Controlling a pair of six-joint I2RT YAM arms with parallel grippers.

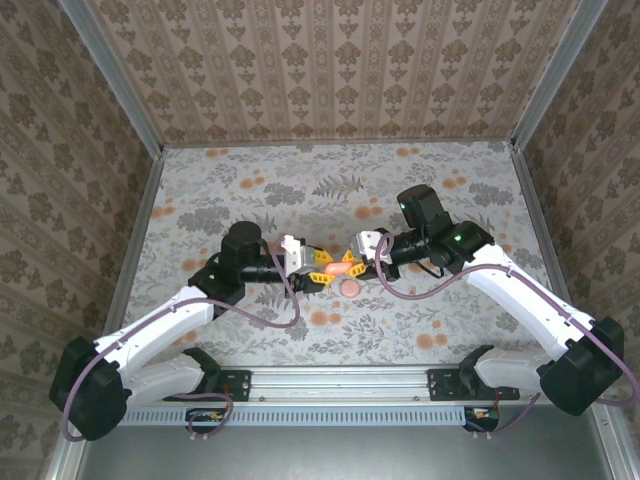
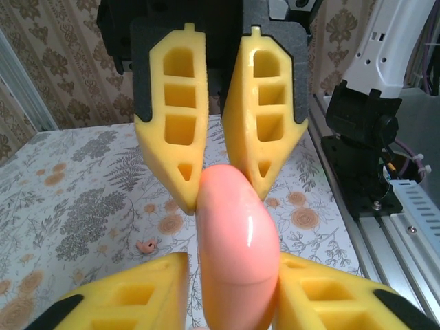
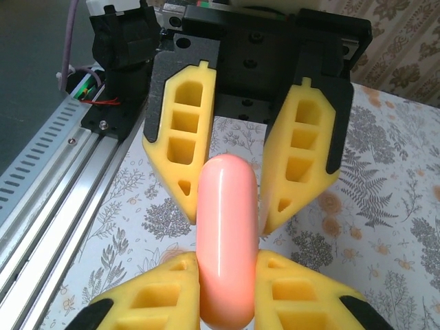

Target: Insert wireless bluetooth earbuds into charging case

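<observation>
Count: one case [image 3: 225, 206], one earbud [image 2: 145, 245] lying loose on the table [image 2: 82, 179], and one pink disc [image 1: 350, 288] on the table just beside the meeting grippers. The case is held in the air above mid-table, between two grippers set tip to tip. The right gripper [image 3: 227, 256] is narrowly parted and clamped on the case. The left gripper [image 2: 234, 258] flanks the other end, at or almost at contact; a firm grip cannot be confirmed.
</observation>
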